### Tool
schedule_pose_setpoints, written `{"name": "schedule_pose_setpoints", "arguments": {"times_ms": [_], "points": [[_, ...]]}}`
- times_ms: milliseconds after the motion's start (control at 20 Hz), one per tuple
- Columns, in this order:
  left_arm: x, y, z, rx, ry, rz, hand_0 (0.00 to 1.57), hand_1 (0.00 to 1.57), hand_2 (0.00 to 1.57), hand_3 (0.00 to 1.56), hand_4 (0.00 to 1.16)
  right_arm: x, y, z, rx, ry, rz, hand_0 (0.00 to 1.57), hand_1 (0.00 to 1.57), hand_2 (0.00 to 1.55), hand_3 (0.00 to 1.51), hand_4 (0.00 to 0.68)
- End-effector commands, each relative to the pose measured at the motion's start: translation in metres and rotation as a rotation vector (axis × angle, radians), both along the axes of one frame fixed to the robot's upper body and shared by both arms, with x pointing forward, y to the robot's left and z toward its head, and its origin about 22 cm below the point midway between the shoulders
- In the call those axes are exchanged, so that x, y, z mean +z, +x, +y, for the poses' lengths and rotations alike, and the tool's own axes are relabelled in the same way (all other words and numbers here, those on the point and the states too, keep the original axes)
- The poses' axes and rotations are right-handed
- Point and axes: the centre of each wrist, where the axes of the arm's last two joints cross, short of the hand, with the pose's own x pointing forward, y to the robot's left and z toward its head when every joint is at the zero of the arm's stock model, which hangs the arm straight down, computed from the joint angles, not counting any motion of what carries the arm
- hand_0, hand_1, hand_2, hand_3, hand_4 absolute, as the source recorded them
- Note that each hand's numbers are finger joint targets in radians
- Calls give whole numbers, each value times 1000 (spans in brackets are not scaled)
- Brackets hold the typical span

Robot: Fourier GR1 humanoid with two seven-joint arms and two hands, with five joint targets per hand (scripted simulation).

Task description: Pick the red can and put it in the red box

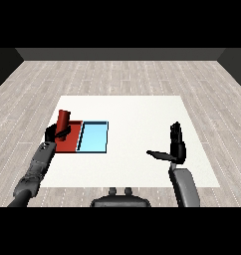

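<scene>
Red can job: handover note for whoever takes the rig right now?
Left hand: curled round the red can, holding it roughly upright over the red tray.
Right hand: open, holding nothing, raised over the right side of the table.
Light blue tray: beside the red one, on its right, nothing in it.
Done: can picked up and brought to the red tray.
Left: whether the can touches the tray floor cannot be told; probably lower it, open the hand, pull the arm back.
</scene>
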Motion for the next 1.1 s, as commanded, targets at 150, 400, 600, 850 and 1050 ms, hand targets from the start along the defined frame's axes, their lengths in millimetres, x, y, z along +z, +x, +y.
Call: {"name": "schedule_pose_setpoints", "arguments": {"times_ms": [150,400,600,850,1050], "points": [[-29,-11,1,62,-23,160,563,563,632,494,760,-19,18,11,-1,-36,23,0,0,0,0,0],[-45,-17,-10,-109,-19,267,0,0,0,0,629,-14,21,-5,-35,-40,10,0,0,0,0,0],[-22,-5,4,-101,84,335,0,0,0,0,0,-30,6,-4,-47,-35,6,0,0,0,0,0],[-13,-6,18,-7,37,262,0,0,0,0,0,-9,19,-14,1,-24,-5,0,0,0,0,0],[5,5,18,36,-77,-117,0,0,0,0,0,-6,9,-17,37,5,-21,0,0,0,0,0]]}}
